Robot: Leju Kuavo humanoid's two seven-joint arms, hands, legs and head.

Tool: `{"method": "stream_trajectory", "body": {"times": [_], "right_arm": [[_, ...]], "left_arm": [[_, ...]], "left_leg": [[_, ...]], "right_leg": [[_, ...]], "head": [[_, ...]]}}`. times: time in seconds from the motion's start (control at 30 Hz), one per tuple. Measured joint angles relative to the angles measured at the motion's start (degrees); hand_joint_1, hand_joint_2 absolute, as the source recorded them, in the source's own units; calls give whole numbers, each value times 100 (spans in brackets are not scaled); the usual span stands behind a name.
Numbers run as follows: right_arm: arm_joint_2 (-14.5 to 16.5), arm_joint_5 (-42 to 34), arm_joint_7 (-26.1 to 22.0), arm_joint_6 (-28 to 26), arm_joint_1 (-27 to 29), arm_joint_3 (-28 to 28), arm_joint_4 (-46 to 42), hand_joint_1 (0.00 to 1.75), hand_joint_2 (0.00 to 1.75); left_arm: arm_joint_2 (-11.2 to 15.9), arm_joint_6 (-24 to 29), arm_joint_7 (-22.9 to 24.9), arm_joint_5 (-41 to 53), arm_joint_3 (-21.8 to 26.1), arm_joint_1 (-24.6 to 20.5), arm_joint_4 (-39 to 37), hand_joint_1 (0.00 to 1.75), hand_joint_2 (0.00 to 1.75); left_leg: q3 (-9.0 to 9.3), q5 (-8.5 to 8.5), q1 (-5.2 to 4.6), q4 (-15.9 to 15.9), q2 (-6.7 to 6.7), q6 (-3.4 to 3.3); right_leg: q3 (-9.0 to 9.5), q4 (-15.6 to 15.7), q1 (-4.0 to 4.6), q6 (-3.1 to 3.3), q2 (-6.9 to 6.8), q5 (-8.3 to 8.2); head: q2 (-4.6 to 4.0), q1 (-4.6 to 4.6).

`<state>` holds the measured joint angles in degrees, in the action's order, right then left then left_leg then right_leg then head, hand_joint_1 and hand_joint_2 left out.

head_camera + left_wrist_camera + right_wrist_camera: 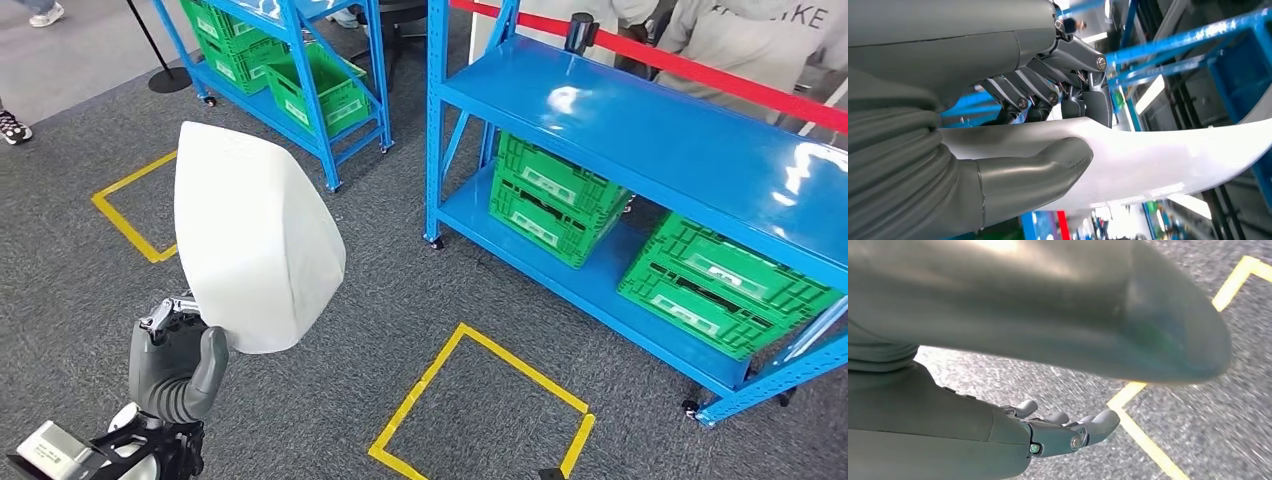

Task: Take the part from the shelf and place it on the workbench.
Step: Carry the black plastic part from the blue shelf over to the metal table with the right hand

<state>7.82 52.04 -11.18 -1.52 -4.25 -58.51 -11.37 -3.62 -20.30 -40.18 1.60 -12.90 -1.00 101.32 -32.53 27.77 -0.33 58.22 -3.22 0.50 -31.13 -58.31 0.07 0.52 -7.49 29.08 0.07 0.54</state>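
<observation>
The part is a large white curved shell (pixel 255 235), held up over the grey carpet at the left of the head view. My left hand (pixel 178 370) grips its lower edge, thumb on the near face. In the left wrist view the thumb (pixel 1038 170) presses one side of the white shell (pixel 1158 155) and the dark fingers (pixel 1083 95) clamp the other side. My right hand (pixel 1063 432) hangs over the carpet with its fingers stretched out and nothing in it. A blue shelf unit (pixel 640 120) stands ahead on the right, its top board bare.
Green crates (pixel 555 195) (pixel 725 285) sit on the lower board of the near shelf. A second blue shelf (pixel 290 60) with green crates stands at the back left. Yellow tape squares (pixel 480 410) (pixel 130 205) mark the carpet. A red barrier tape (pixel 700 70) and people stand behind the shelf.
</observation>
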Motion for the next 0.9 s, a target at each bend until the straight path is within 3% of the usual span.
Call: {"method": "stream_trajectory", "body": {"times": [0.03,0.1,0.17,0.23,0.27,0.33,0.4,0.47,0.53,0.6,0.67,0.73,0.77,0.8,0.83,0.9], "right_arm": [[-1,3,47,5,-11,0,0,0,0],[-1,6,94,25,-24,0,0,0,0],[-2,6,97,47,-14,0,0,0,0],[-2,7,76,65,10,0,0,0,0],[-2,9,53,70,19,0,0,0,0],[-5,20,-15,73,18,0,0,0,0],[-15,41,-59,75,7,0,0,0,0],[-22,54,-65,79,-11,0,0,0,0],[-28,54,-58,80,-33,0,0,0,0],[-36,51,-35,74,-45,0,0,0,0],[-40,49,-8,67,-37,0,0,0,0],[-45,48,13,67,-16,0,0,0,0],[-47,48,24,69,-10,0,0,0,0],[-49,48,34,72,-9,0,0,0,0],[-49,46,39,76,-12,0,0,0,0],[-47,38,41,83,-18,-1,0,0,0]], "left_arm": [[-1,23,1,17,0,4,14,175,175],[-10,56,-1,64,-1,2,51,175,175],[-30,67,-1,110,-2,-2,76,175,175],[-45,68,4,147,-3,6,82,175,175],[-51,67,4,163,-4,12,89,175,175],[-68,70,5,191,-4,21,112,175,175],[-89,94,5,208,-4,21,137,175,175],[-103,123,4,213,-4,21,162,175,175],[-106,135,4,213,-4,31,186,175,175],[-102,137,0,198,-5,39,207,175,175],[-99,135,-3,185,-6,30,217,175,175],[-96,135,-2,183,-7,34,213,175,175],[-93,135,0,183,-7,43,211,175,175],[-90,135,2,183,-7,51,210,175,175],[-89,134,3,181,-7,57,211,175,175],[-89,122,3,168,-7,58,219,175,175]], "left_leg": [[-10,-20,12,-13,72,-33],[-15,-66,40,-51,205,-99],[-26,-97,54,-66,334,-143],[-51,-109,52,-48,490,-158],[-64,-111,53,-31,576,-157],[-88,-109,64,23,753,-134],[-129,-99,75,84,911,-72],[-179,-113,81,104,1030,15],[-221,-151,96,84,1107,98],[-315,-61,88,229,861,149],[-580,276,73,806,489,180],[-892,594,80,1513,381,204],[-940,619,80,1662,369,204],[-875,541,80,1586,355,195],[-688,381,74,1282,303,176],[-229,104,31,480,47,112]], "right_leg": [[4,-8,-9,-33,-23,15],[-64,-208,-35,-98,189,169],[-339,-827,-59,-138,546,511],[-654,-1466,-65,-155,688,741],[-708,-1555,-68,-159,709,708],[-502,-1090,-89,-156,785,357],[-183,-410,-118,-146,1041,94],[-80,-162,-115,-105,1176,64],[-87,-138,-95,-19,1050,24],[-87,-104,-92,71,908,-13],[-95,-89,-80,125,749,-23],[-108,-92,-58,146,564,-18],[-112,-93,-49,150,470,-15],[-112,-94,-41,152,384,-13],[-106,-94,-34,152,303,-10],[-86,-97,-11,133,164,6]], "head": [[0,0],[0,-8],[0,-32],[0,-46],[0,-46],[0,-47],[0,-49],[0,-51],[0,-53],[0,-31],[0,2],[0,13],[0,14],[0,14],[0,14],[0,13]]}}
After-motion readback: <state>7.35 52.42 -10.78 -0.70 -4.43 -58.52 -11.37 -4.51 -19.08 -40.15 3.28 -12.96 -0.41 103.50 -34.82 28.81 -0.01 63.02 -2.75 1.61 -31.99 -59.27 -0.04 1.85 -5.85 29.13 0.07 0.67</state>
